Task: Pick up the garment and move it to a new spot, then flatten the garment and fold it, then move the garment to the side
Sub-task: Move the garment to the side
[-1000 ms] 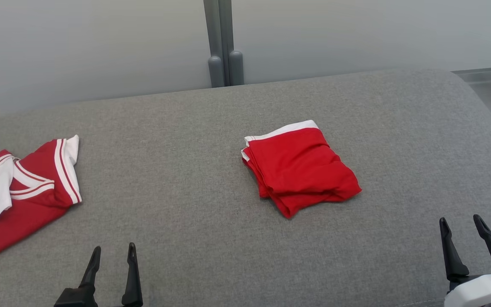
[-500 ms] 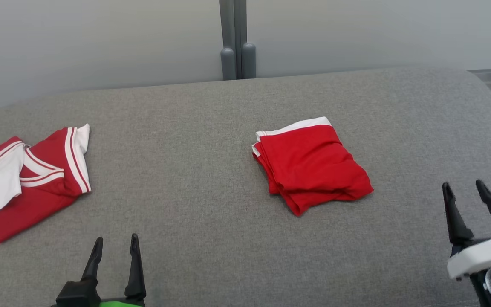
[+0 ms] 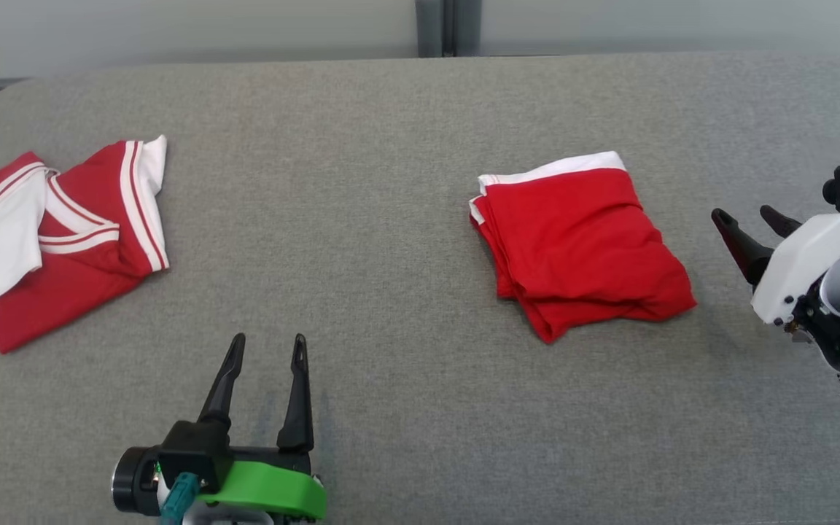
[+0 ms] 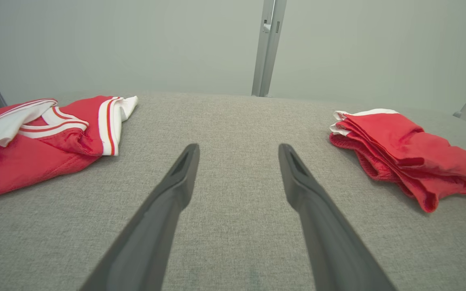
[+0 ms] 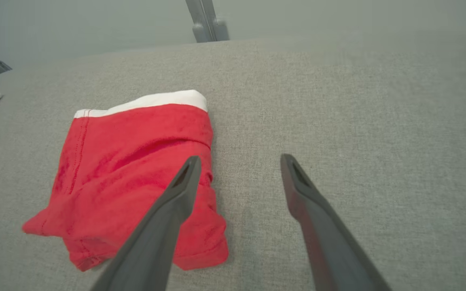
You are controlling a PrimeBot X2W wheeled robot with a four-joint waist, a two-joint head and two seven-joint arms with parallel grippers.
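A folded red garment with a white band (image 3: pixel 580 244) lies right of centre on the grey cushion (image 3: pixel 362 219); it shows at the right of the left wrist view (image 4: pixel 403 151) and under the left finger in the right wrist view (image 5: pixel 136 173). My right gripper (image 3: pixel 744 219) hovers open just right of it, holding nothing. My left gripper (image 3: pixel 268 343) stands open over bare cushion near the front, well left of the garment. Both wrist views show empty gaps between spread fingers (image 4: pixel 176 182) (image 5: pixel 301 182).
A second red and white shirt (image 3: pixel 55 233) lies loosely folded at the cushion's left edge, also in the left wrist view (image 4: pixel 43 133). A grey post (image 3: pixel 440 25) stands behind the cushion against a pale wall. Bare cushion lies between the two garments.
The head camera has tilted down and moved forward, so everything has shifted. My right gripper has come close to the folded garment's right side. The left gripper reaches further forward.
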